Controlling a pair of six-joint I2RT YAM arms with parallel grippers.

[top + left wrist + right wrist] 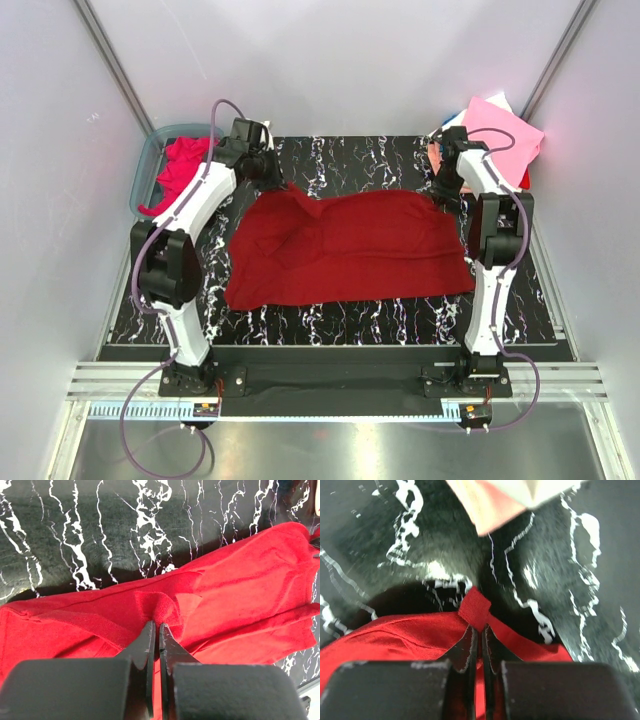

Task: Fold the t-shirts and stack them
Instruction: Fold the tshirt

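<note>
Now clamped tight on the red shirt (350, 250) at its far corners: left tool (156, 625) at ten o'clock, right tool (480, 629) at two. Spread across the worktop (380, 160), long axis nine to three.

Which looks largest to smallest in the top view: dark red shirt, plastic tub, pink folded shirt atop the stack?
1. dark red shirt, clearly largest.
2. plastic tub and pink folded shirt look alike; the left arm hides part of the tub, so unranked.
</note>
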